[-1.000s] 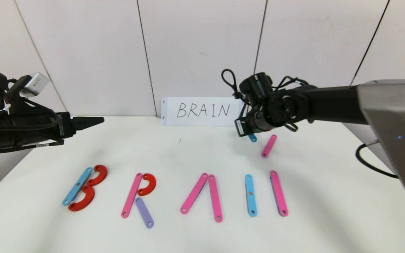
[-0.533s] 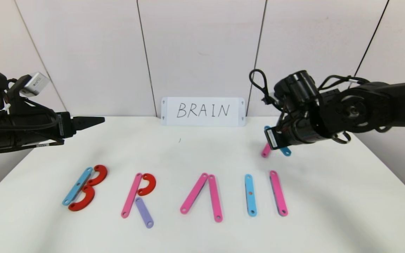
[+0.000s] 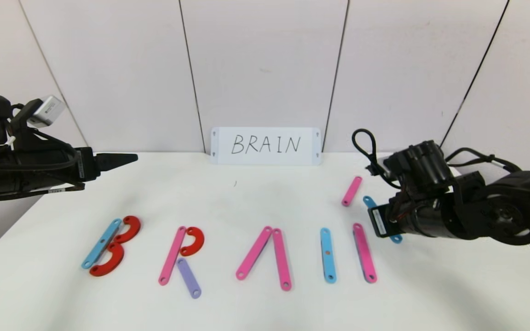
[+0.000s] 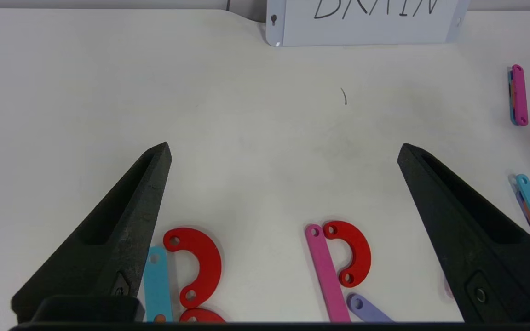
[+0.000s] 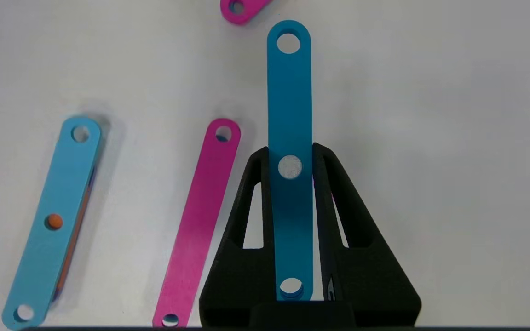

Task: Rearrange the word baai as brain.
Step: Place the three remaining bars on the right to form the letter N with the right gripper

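The word lies along the table's front as flat plastic letters: a blue-and-red B, a pink, red and purple R, two leaning pink strips, a blue strip and a pink strip. My right gripper hangs low just right of that pink strip, shut on a darker blue strip that sticks out past both sides of the jaws. My left gripper hovers at the back left, open and empty, above the B and R.
A white card with handwritten BRAIN leans against the back wall. A short loose pink strip lies behind the right gripper. The table's right edge is close to the right arm.
The right gripper has carried the blue strip from near the card to the right, forward and down, to beside the last pink strip. The left arm has not moved.
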